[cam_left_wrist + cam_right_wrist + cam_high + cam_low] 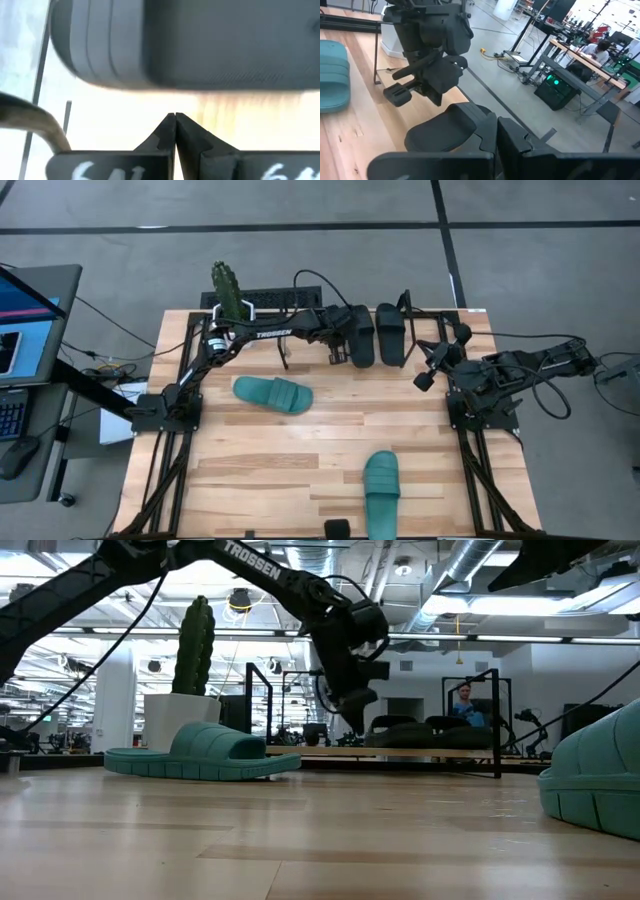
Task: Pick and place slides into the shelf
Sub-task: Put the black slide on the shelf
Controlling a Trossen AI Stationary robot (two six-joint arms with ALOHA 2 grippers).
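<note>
Two black slides [361,335] [390,335] lie side by side on the low black shelf [405,303] at the table's far edge; in the low view they show as dark shapes [420,732] between the shelf's uprights [497,725]. My left gripper [343,332] [175,116] is shut and hovers just left of the nearer black slide [190,45], with bare wood between them. One teal slide [272,393] [200,752] rests sole-down at mid-table. Another teal slide [381,492] [595,780] lies near the near edge. My right gripper [430,365] [496,120] is shut and waits at the right.
A potted cactus [228,288] [194,645] stands at the far left corner beside the shelf. The black mounting rails [165,470] [490,480] run along both sides of the table. Bare wood lies between the two teal slides. A person [465,698] sits in the room beyond.
</note>
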